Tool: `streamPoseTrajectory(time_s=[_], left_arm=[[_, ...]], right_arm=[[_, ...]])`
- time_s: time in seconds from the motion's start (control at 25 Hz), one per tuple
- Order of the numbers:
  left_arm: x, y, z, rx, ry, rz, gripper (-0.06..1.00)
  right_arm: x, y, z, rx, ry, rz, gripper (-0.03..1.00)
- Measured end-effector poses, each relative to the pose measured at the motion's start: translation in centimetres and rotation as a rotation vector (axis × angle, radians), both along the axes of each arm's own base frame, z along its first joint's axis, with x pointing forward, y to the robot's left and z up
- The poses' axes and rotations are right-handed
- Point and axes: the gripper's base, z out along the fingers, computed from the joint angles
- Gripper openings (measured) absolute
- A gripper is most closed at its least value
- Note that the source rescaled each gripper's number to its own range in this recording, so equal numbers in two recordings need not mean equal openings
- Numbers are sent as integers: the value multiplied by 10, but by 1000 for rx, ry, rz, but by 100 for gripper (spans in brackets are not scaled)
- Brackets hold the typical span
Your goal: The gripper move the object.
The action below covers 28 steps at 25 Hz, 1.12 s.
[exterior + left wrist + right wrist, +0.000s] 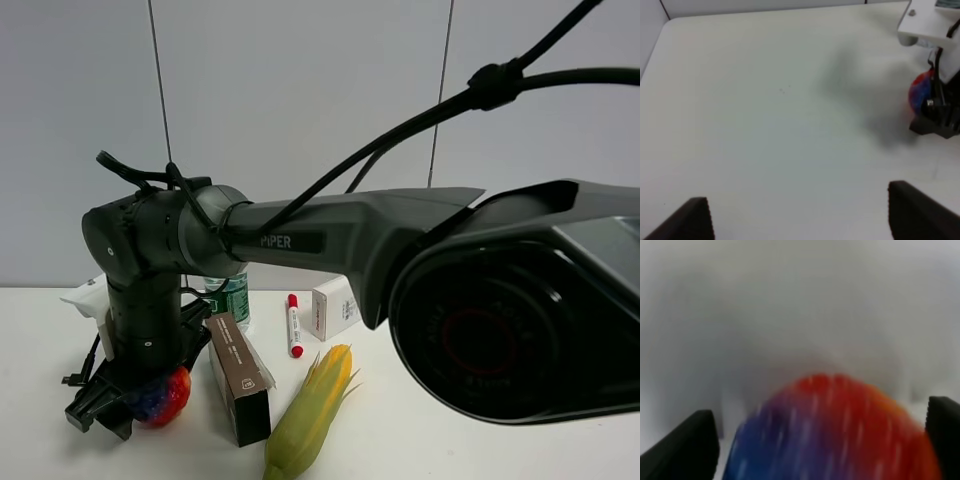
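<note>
My right pincer (pixel 822 432) is released: its 2 black fingers (pixel 682 445) are spread wide on either side of the speckled rainbow ball (pixel 162 395). The wrist view is badly blurred. It shows a thin gap at 1 finger, and I cannot tell whether the other touches. The ball rests on the white table (pixel 765 100), red on one side and blue-purple on the other. In the high view its near side is hidden by my wrist, which points down at a slant.

My right arm (pixel 360 235) reaches across to the left side of that view. Its shell carries the word "PIPER" in pale letters. A large dark joint fills the lower right corner and is cut off by the edge.

My left pincer (pixel 797 205) is also released, over bare table, with only its 2 finger ends in view.

Just beside the ball stands a dark brown carton (pixel 240 378); its small print is unreadable. A corn cob (pixel 310 410) lies near it. Behind are a white marker with red ends (pixel 294 325), a small white box with a red mark (pixel 333 307) and a green-labelled bottle (pixel 231 296), which is mostly hidden by the arm.
</note>
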Motion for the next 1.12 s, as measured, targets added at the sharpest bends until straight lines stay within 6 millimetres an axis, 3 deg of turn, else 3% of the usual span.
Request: streamPoseTrajectory(time_s=[0.08,0.28,0.56,0.8,1.12], left_arm=[[0,0,0,0,0,0,100],[0,0,0,0,0,0,100],[0,0,0,0,0,0,100],[0,0,0,-1,0,0,100],[0,0,0,-1,0,0,100]], right_arm=[[0,-1,0,-9,0,2,98],[0,-3,8,-20,-1,-1,99],[-3,-3,45,34,-9,-6,99],[-6,-5,87,103,-35,-6,99],[-24,-30,177,125,-69,28,99]])
